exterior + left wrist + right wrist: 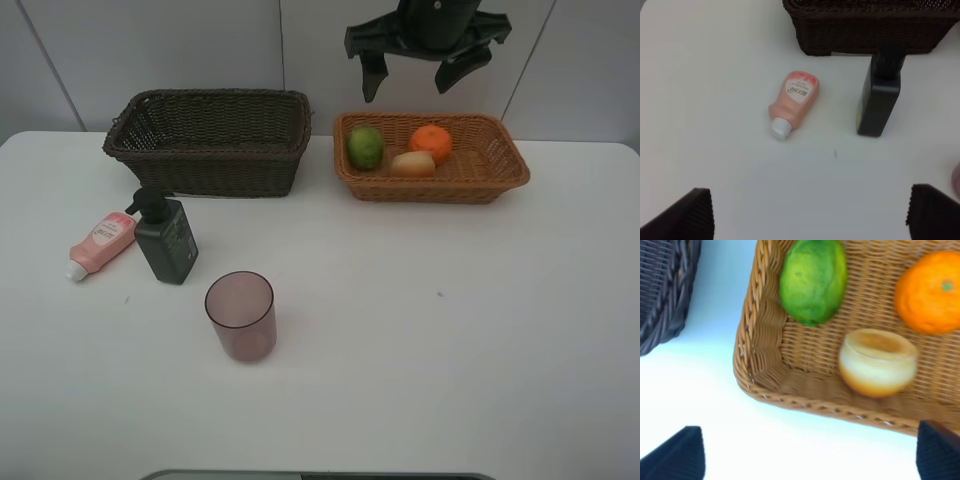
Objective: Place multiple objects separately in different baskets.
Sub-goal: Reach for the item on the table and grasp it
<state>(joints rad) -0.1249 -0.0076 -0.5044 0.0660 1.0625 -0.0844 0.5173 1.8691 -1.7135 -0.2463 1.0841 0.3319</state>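
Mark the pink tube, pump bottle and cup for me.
pink tube (pixel 795 100), left wrist view, on its body.
pump bottle (pixel 168 243), exterior high view, on its dark body.
cup (pixel 242 328), exterior high view, on its side wall.

Seeing a white table (pixel 450 380) across most of the high view, matte, rounded at both far corners. Backed by a pale grey wall (pixel 150 50) of flat panels. Split by thin seams: one upright seam (pixel 281 40) near the middle, slanted ones toward the left and right. Spotted a tiny dark speck (pixel 439 294) on the tabletop right of centre, and a fainter second mark (pixel 127 298) toward the left. Also a dark grey strip (pixel 320 476) along the near edge, bottom centre; can't tell what. Same white tabletop in both wrist views, left one with a small dark fleck (pixel 835 153).
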